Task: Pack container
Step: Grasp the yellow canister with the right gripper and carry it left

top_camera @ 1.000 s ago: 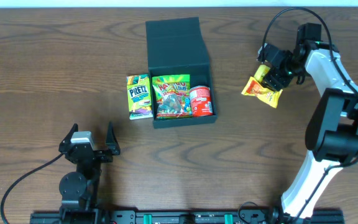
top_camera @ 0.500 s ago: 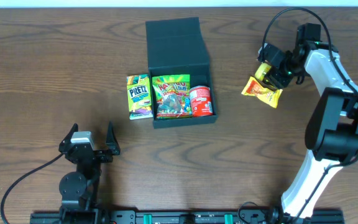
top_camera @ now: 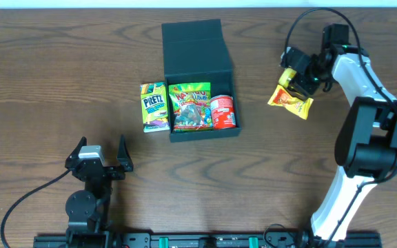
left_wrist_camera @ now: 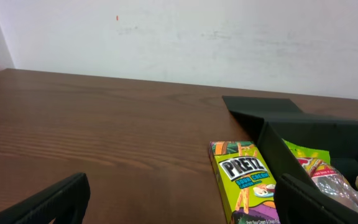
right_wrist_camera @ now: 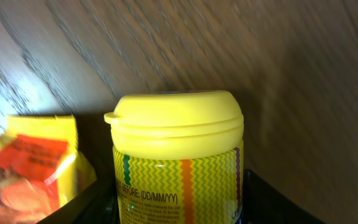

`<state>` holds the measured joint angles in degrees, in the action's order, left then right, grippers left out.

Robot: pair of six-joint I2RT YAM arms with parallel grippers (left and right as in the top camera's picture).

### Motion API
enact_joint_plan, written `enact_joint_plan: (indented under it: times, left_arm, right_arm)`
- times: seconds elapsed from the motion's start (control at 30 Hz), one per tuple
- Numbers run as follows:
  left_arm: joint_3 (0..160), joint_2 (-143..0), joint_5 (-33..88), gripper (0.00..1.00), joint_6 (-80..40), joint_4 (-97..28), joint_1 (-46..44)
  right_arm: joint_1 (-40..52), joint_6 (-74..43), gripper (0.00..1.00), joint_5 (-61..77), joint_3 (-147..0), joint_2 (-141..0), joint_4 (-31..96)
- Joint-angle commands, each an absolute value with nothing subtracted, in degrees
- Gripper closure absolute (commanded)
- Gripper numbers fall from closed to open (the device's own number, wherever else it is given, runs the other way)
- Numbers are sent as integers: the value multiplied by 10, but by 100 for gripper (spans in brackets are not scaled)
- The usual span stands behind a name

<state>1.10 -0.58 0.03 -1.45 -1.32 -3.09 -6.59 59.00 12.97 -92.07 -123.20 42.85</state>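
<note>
Container: dark square box, flap lid laid open on its far side, sits mid-way across the wooden table.
Inside the container: a bright candy bag and a red can lie side by side, the can at the right wall.
Pretz box: yellow-green pack lies on the table just beside the container's left wall.
Right gripper: well to the container's right, fingers clamped on a yellow-lidded jar.
Snack pouch: orange-yellow pack lies right of the container, close beside the jar.
Left gripper: fingers spread apart, holding nothing, well apart from the container on its near-left side.
</note>
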Motion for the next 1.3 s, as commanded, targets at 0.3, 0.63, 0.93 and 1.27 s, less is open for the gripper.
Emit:
enact_joint_plan:
  times: [0.3, 0.63, 0.93, 1.27]
  left_arm:
    - [3, -2, -4, 5, -13, -44, -29]
    - [3, -2, -4, 5, -13, -44, -29]
    - [3, -2, -4, 5, -13, -44, -29]
    - [3, -2, -4, 5, -13, -44, -29]
  right_arm:
    - [-30, 547, 48, 133, -983, -1217, 456]
    - [10, 547, 50, 137, -983, -1159, 483]
    - [67, 547, 51, 137, -983, -1107, 520]
    - [155, 549, 53, 137, -983, -1084, 537]
